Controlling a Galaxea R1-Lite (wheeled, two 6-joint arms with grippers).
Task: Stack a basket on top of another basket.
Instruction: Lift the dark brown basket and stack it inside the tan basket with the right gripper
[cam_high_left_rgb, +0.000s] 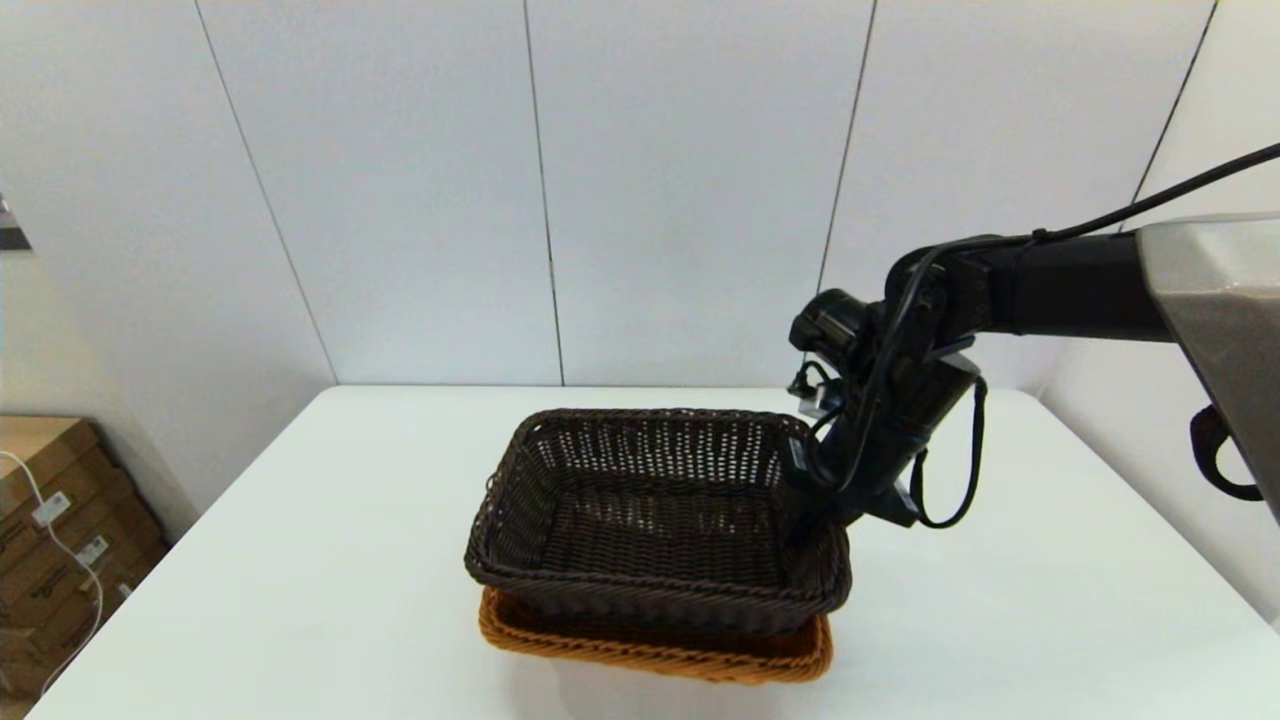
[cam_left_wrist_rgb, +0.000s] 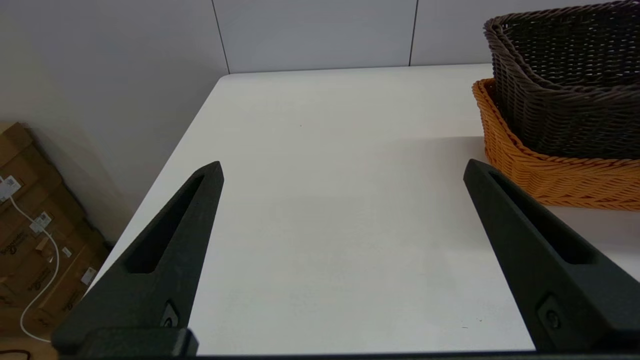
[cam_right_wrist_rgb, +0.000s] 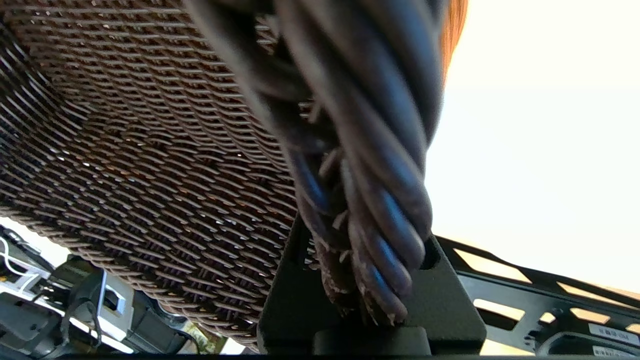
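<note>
Dark basket (cam_high_left_rgb: 655, 520) nested in orange basket (cam_high_left_rgb: 660, 650), mid-table. Right gripper (cam_high_left_rgb: 815, 510) clamps its right rim, steadying placement. Left gripper (cam_left_wrist_rgb: 342, 172) spread wide, idle.

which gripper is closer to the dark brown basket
Right. The right gripper is clamped on the dark brown basket at its right rim. The left gripper hangs open off to the side, apart from both baskets.
</note>
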